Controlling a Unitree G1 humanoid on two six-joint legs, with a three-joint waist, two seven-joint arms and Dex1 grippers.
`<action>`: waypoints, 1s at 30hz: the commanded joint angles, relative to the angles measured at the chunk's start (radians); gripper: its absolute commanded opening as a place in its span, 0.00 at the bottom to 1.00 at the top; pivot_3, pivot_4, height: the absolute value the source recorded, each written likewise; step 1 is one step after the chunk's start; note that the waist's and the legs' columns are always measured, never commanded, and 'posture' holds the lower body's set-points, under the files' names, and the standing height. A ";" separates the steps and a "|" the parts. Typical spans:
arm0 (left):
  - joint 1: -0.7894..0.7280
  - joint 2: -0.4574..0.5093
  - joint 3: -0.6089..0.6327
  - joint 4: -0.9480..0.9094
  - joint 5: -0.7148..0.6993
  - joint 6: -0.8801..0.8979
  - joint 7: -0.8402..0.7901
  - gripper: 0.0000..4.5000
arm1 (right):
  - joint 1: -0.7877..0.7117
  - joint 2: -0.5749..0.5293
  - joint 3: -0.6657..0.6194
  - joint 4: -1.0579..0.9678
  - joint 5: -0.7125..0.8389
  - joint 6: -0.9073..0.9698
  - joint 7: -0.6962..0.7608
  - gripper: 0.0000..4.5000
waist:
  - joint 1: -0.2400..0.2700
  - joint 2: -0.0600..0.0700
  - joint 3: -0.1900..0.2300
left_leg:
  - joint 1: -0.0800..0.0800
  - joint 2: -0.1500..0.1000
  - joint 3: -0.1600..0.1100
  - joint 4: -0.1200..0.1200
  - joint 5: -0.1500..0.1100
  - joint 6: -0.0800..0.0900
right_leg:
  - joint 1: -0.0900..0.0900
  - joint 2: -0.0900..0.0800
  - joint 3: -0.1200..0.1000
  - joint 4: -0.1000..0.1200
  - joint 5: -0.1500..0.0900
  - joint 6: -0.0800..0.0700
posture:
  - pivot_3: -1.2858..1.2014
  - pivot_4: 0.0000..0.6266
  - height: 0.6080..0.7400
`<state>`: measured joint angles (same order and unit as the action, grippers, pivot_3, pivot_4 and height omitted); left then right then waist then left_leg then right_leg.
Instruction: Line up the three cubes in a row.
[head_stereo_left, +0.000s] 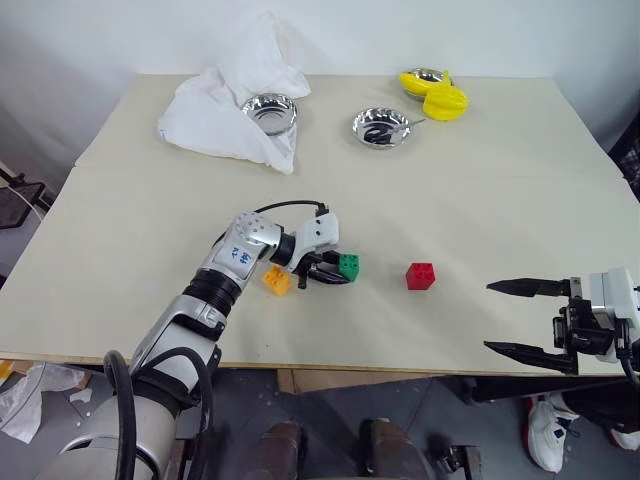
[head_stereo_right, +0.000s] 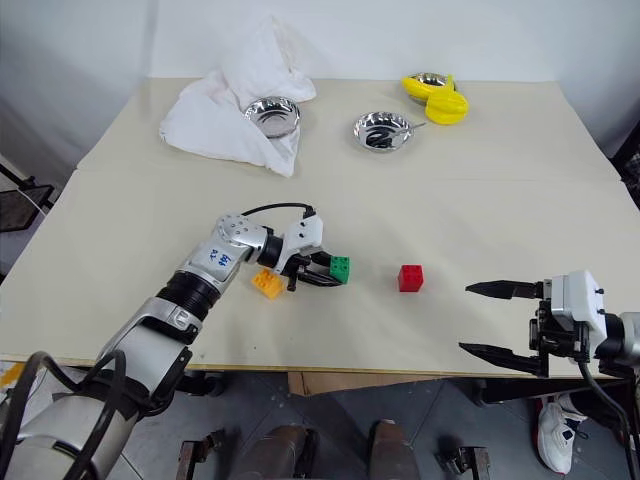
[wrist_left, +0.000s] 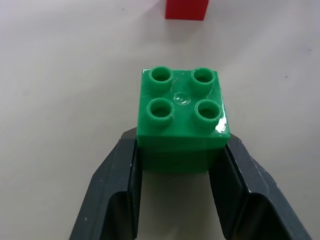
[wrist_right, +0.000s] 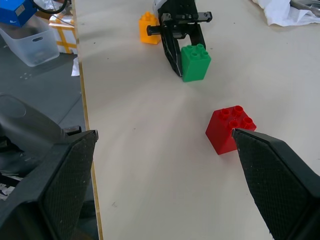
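My left gripper (head_stereo_left: 335, 270) is shut on the green cube (wrist_left: 182, 115), one finger on each side and the studs facing up. It holds the cube low over the table (head_stereo_left: 150, 230); I cannot tell if the cube touches it. The orange-yellow cube (head_stereo_left: 277, 280) sits just left of that gripper, beside the wrist. To the right, a short gap away, the red cube (head_stereo_left: 421, 276) stands alone on the table. My right gripper (head_stereo_left: 505, 317) is open at the front right edge of the table, its fingers pointing left toward the red cube (wrist_right: 230, 129) with nothing between them.
At the back left a crumpled white cloth (head_stereo_left: 225, 120) lies with a steel bowl (head_stereo_left: 270, 112) on it. A second steel bowl (head_stereo_left: 381, 127) stands at the back centre. A yellow object (head_stereo_left: 445, 100) rests by a third bowl at the back right.
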<state>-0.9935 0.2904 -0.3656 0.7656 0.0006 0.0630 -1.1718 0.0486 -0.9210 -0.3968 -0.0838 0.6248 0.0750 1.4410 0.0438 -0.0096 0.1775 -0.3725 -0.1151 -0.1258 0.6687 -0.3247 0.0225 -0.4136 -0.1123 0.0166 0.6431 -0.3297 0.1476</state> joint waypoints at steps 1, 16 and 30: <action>0.001 -0.006 0.011 -0.013 0.010 -0.013 -0.011 0.33 | -0.010 0.014 -0.010 -0.023 0.009 -0.011 -0.010 1.00 | 0.001 0.000 0.000 | 0.000 0.000 0.000 0.000 0.000 0.000 | 0.000 0.000 0.000 0.000 0.000 0.000 | 0.52 0.24 1.00; -0.010 -0.008 0.054 -0.030 -0.012 -0.035 -0.031 0.95 | -0.073 0.032 0.036 0.020 -0.012 -0.029 -0.007 1.00 | 0.003 0.000 0.000 | 0.000 0.000 0.000 0.001 0.000 0.000 | 0.000 0.000 0.000 0.001 0.000 0.000 | 0.52 0.24 1.00; -0.026 0.111 0.320 -0.031 -0.231 -0.192 -0.230 0.95 | -0.226 0.075 0.147 0.110 -0.043 -0.050 0.025 1.00 | -0.017 0.000 0.000 | 0.000 0.001 0.000 0.001 0.000 0.000 | -0.001 -0.001 -0.003 0.001 0.000 0.000 | 0.52 0.24 1.00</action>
<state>-1.0428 0.3667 -0.1042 0.7865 -0.1629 -0.1100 -1.3505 -0.1597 -0.8511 -0.2486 0.0238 0.5780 0.0369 1.4546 0.0265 -0.0094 0.1774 -0.3726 -0.1138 -0.1263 0.6697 -0.3247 0.0223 -0.4141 -0.1137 0.0121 0.6446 -0.3297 0.1475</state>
